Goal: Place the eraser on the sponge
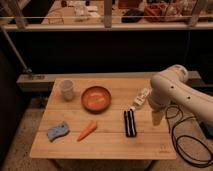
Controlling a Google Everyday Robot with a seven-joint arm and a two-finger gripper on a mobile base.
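Note:
The eraser, a black oblong block with pale lengthwise stripes, lies on the wooden table right of centre. The blue-grey sponge rests flat near the table's front left corner, well apart from the eraser. My white arm reaches in from the right, and its gripper hangs over the table's right edge, a short way right of the eraser and touching nothing that I can see.
An orange carrot lies between sponge and eraser. An orange bowl sits mid-table, a pale cup at the back left, a small white bottle-like object behind the eraser. Black cables trail on the floor at right.

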